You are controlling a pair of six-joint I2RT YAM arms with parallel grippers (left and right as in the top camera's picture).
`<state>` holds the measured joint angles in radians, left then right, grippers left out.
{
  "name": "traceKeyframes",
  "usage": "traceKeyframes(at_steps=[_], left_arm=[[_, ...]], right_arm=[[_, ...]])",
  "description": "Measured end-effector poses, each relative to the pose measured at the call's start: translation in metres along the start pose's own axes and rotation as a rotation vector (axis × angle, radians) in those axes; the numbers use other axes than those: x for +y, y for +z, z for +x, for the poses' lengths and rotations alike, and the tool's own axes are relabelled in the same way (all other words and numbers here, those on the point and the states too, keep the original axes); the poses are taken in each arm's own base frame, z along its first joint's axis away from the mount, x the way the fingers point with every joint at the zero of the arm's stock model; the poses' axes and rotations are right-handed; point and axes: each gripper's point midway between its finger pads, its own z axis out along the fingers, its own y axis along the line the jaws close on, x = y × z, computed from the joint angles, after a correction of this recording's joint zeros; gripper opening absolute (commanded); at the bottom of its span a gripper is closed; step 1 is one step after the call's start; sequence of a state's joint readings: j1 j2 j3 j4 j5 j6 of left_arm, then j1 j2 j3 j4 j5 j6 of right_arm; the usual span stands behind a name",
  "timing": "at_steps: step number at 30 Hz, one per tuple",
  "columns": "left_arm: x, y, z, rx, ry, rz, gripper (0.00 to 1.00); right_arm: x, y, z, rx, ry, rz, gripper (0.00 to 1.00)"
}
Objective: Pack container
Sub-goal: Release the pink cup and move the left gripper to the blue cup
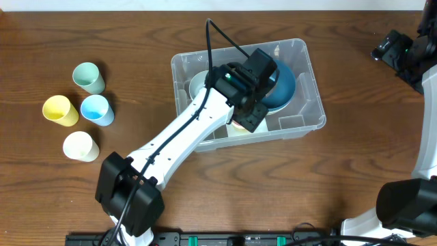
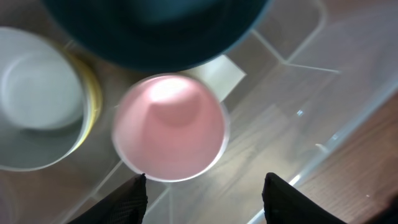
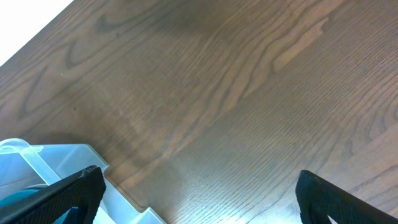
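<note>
The container is a clear plastic bin in the middle of the table. It holds a teal bowl, a white bowl and a pink cup. My left gripper reaches into the bin. In the left wrist view its jaws are open and empty just above the pink cup, not touching it. The cup stands on the bin's floor, beside the white bowl nested in a yellow one. My right gripper is open and empty over bare wood, right of the bin's corner.
Several cups stand at the left of the table: mint green, yellow, blue and cream. The right arm sits at the far right edge.
</note>
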<state>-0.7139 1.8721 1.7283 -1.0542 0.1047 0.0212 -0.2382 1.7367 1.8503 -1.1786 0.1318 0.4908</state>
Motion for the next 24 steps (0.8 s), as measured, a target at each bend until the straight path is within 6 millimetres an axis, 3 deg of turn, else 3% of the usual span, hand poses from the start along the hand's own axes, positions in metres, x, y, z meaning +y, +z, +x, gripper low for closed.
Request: traceKeyframes(at_steps=[6, 10, 12, 14, 17, 20, 24], left_arm=[[0.041, -0.014, 0.005, -0.005, -0.141, -0.040, 0.61], [0.086, -0.060, 0.010, -0.102, -0.265, -0.082, 0.62], [0.107, -0.088, 0.016, -0.163, -0.322, -0.110, 0.69], [0.132, -0.118, 0.027, -0.225, -0.394, -0.150, 0.72], [0.167, -0.145, 0.047, -0.271, -0.495, -0.214, 0.75], [0.207, -0.153, 0.070, -0.259, -0.608, -0.274, 0.75], [0.251, -0.144, 0.101, -0.201, -0.740, -0.326, 0.75]], right_arm=[[0.000, 0.000, 0.000, 0.000, 0.000, 0.000, 0.99], [0.000, 0.000, 0.000, 0.000, 0.000, 0.000, 0.99], [0.000, 0.000, 0.000, 0.000, 0.000, 0.000, 0.99], [0.000, 0.000, 0.000, 0.000, 0.000, 0.000, 0.99], [0.000, 0.000, 0.000, 0.000, 0.000, 0.000, 0.99], [0.000, 0.000, 0.000, 0.000, 0.000, 0.000, 0.99], [0.000, 0.000, 0.000, 0.000, 0.000, 0.000, 0.99]])
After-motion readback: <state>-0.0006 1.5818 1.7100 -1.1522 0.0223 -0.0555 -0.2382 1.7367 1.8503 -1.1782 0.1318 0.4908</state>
